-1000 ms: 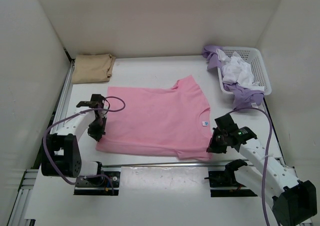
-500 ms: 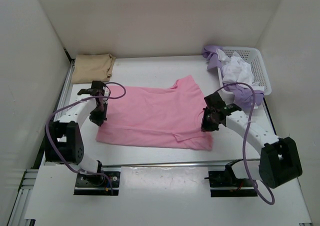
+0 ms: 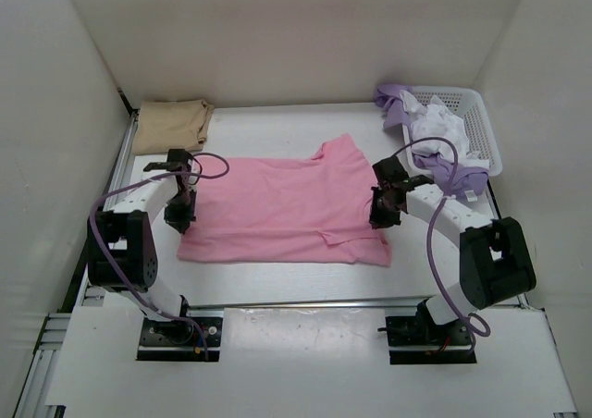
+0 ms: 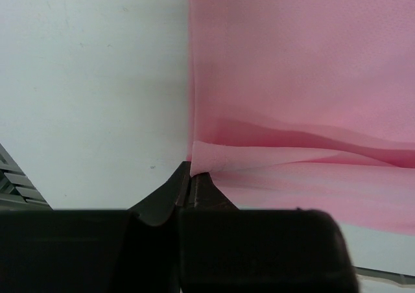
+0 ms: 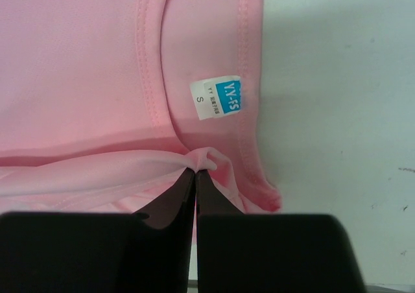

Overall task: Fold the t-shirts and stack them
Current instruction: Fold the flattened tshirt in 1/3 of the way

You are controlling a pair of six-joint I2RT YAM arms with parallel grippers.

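A soft, plain pink t-shirt [image 3: 287, 215] lies spread across the middle of the white table [image 3: 277, 131] in the top view, its near hem doubled back toward the centre so that a narrow folded band runs along the lower edge. The left gripper [image 3: 178, 216] sits at the left edge of the pink t-shirt; in the left wrist view the left gripper [image 4: 188, 176] has its jaws pressed together on a lifted fold of the pink cloth [image 4: 298, 79], with bare table to the left of the frame. The right gripper [image 3: 381, 213] sits at the right edge of the garment; in the right wrist view the right gripper [image 5: 195, 175] is closed tight on a small pinch of fabric just below the collar, where a blue and white size label [image 5: 217, 97] is visible. A folded tan-beige t-shirt [image 3: 171, 127] rests at the upper left of the table. A white plastic mesh basket [image 3: 481, 131] at the upper right holds a crumpled white t-shirt [image 3: 439, 131] and a lavender purple t-shirt [image 3: 398, 104] that drapes over its rim.
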